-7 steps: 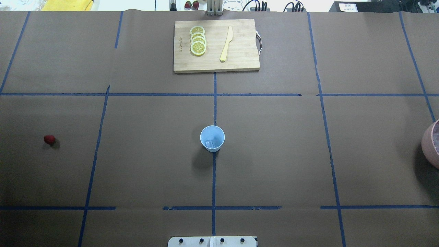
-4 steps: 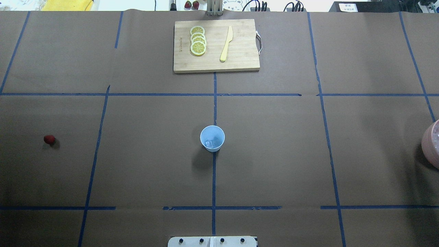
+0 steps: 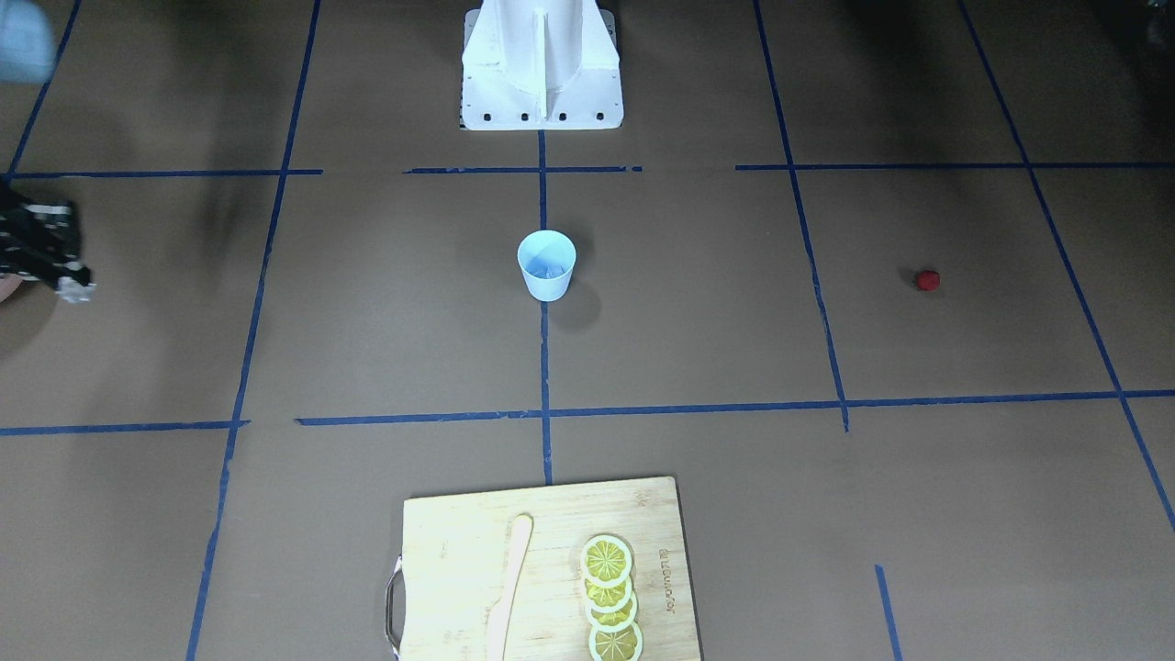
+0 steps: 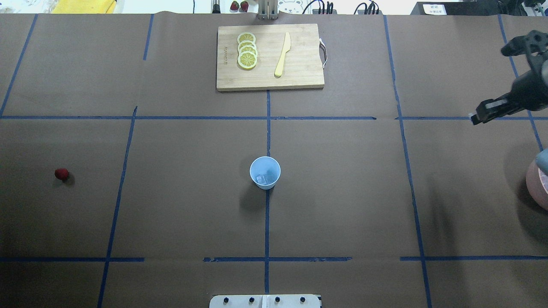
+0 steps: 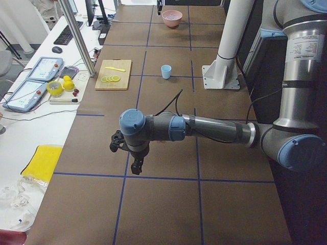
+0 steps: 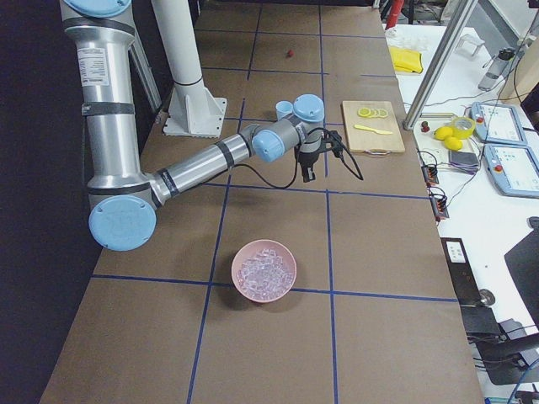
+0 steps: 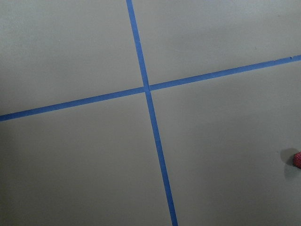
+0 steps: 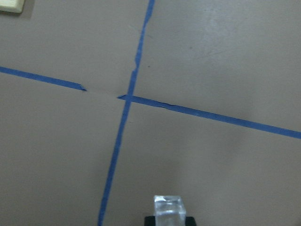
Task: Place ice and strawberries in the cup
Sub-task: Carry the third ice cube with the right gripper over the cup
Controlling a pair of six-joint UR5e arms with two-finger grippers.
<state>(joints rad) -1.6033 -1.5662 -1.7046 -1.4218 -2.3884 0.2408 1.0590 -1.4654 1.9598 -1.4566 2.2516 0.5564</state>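
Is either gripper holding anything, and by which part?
The right gripper pinches one ice cube by opposite sides, between its fingertips. The left gripper is empty.

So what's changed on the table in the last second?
The right gripper has swung into the overhead view from the right edge, near the pink bowl, shut on an ice cube. The cup, the strawberry and the cutting board stayed put.

right claw tight on ice cube
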